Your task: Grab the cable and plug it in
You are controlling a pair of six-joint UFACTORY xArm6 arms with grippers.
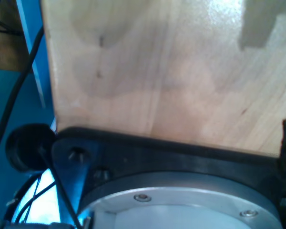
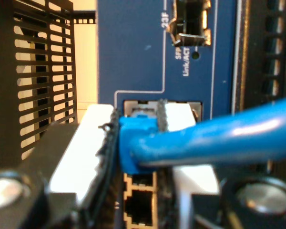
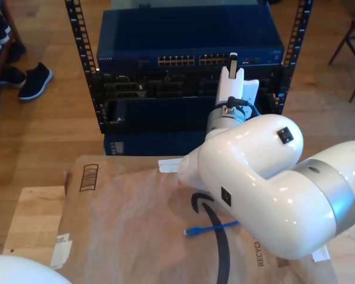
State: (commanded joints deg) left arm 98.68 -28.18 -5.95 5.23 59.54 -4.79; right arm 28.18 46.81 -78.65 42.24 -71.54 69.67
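The blue cable [image 2: 219,138] is held by its plug [image 2: 133,129] between the white, black-padded fingers [image 2: 90,138] of my second gripper [image 2: 138,119], which is shut on it. The plug's tip sits at the mouth of a port [image 2: 143,107] on the blue switch [image 2: 133,47]; I cannot tell whether it is seated. In the exterior view my second gripper [image 3: 234,71] reaches the port row of the switch [image 3: 189,44] from the view's right. The cable's other end [image 3: 192,232] lies loose on the brown paper [image 3: 136,225]. The first wrist view looks at a wooden board [image 1: 171,71].
Empty ports [image 2: 140,202] sit beside the held plug. A black vented panel [image 2: 38,81] flanks the switch. Black rack rails [image 3: 83,53] frame the rack. Dark shoes [image 3: 34,80] lie on the floor at the exterior view's left. A black plate and metal flange [image 1: 181,200] adjoin the board.
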